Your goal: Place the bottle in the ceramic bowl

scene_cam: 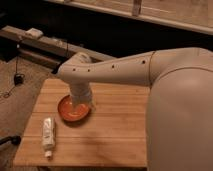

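My pale grey-white gripper point(81, 101) hangs over the orange-red ceramic bowl point(67, 113), darker at its rim. The bottle point(48, 134) is white with faint label marks, on a honey-brown table point(120, 125) of wood strips.

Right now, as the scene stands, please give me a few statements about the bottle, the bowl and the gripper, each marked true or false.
1. The slim white plastic bottle lies inside the bowl. False: it lies on the wooden table, beside the bowl.
2. The shallow round orange-red ceramic bowl stands on the table. True.
3. The gripper is over the bowl. True.
4. The gripper holds the bottle. False: the bottle lies apart from it, on the table.
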`<state>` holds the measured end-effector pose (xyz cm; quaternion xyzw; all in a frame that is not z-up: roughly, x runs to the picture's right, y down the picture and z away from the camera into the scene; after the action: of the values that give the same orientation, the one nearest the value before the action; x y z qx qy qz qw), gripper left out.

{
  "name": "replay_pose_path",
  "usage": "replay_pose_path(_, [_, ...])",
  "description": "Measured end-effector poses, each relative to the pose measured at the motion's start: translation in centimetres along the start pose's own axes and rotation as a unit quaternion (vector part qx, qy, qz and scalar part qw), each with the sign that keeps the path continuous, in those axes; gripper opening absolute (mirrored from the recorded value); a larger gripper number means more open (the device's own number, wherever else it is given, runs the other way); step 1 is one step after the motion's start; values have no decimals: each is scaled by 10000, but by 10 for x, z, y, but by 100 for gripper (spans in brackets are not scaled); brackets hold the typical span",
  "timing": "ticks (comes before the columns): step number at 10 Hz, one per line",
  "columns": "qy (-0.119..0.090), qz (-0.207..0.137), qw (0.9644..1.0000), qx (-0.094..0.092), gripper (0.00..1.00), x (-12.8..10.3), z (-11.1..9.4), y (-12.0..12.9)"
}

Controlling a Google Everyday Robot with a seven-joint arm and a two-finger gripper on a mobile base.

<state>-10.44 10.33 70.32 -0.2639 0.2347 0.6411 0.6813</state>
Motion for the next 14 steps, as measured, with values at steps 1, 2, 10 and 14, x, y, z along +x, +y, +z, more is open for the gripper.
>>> replay_pose_path(1, [3, -45, 10000, 12, 65, 0, -1, 0])
replay_pose_path(2, [-5, -171, 9999, 24, 65, 2, -5, 6])
replay_pose_path(10, [-200, -1492, 9881, -327, 65, 52, -7, 176])
replay_pose_path(14, [-198, -1847, 9821, -305, 65, 46, 34, 216])
